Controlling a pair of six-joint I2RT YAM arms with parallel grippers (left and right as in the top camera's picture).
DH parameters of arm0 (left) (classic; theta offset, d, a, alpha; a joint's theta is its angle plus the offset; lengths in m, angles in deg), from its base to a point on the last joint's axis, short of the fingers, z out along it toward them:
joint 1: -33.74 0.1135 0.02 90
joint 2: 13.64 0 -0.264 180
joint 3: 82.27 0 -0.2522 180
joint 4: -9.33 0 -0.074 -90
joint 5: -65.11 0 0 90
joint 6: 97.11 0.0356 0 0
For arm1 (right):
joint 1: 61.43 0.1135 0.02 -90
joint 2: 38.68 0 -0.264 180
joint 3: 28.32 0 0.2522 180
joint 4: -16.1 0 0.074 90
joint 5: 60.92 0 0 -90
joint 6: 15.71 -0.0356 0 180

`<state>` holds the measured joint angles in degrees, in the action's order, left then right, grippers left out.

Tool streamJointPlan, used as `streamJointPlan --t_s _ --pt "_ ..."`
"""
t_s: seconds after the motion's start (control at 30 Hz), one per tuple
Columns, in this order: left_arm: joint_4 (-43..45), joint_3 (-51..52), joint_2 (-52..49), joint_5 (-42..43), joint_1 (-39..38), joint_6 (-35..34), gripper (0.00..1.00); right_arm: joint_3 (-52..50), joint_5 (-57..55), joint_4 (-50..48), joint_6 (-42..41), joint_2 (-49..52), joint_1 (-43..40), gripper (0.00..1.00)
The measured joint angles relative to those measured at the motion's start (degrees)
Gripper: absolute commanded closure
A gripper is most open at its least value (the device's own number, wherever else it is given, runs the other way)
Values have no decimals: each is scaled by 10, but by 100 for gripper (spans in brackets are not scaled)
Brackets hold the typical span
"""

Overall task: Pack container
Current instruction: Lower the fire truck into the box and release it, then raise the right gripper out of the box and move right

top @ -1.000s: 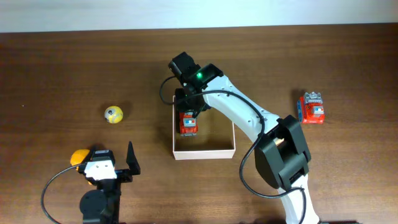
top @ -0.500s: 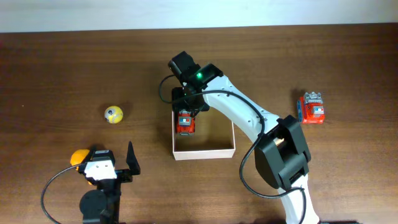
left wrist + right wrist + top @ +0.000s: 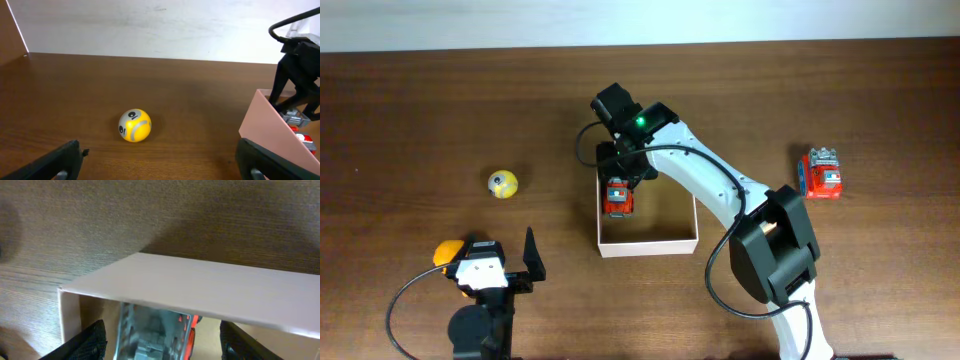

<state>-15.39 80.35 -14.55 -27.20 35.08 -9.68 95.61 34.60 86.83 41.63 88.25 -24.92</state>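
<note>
The container (image 3: 650, 246) sits mid-table, a shallow square box with thin white walls and a tan card floor. A red toy truck (image 3: 619, 196) lies inside it, hard against its left wall near the far corner. The right gripper (image 3: 161, 343) hangs over that corner with its jaws parted wider than the truck, and in the wrist view we see a gap on each side, so nothing is held. The left gripper (image 3: 162, 162) rests well to the near left of the container, spread as wide as it goes and empty.

Our worry is the wall. It looks like light paperboard, and the right fingers stand close beside it. A sloppy lift could hook the rim and drag or tip the box, spilling the truck. The truck's grey top is knobbly, blurred in the wrist view, and it might snag a finger as well.

The yellow ball (image 3: 502, 184), well to the left of the container, is smooth, glossy and round, so we judge that an off-centre pinch would send it rolling over the wood-grain table (image 3: 400, 120). A second red toy (image 3: 823, 174), well to the container's right, is blocky with hard edges and should grip more surely. Something orange (image 3: 447, 250) sits beside the left arm, but it is too hidden for us to name
</note>
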Motion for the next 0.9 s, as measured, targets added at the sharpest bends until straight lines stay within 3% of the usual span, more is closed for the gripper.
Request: streamJointPlan --t_s 0.27,0.6,0.9 --pt "0 0 0 0 0 0 1 10 -1 44 21 0 0 28" --pt "0 0 0 0 0 0 1 104 -35 112 63 0 0 24" --pt "0 0 0 0 0 0 1 214 -167 272 78 -6 -38 24"
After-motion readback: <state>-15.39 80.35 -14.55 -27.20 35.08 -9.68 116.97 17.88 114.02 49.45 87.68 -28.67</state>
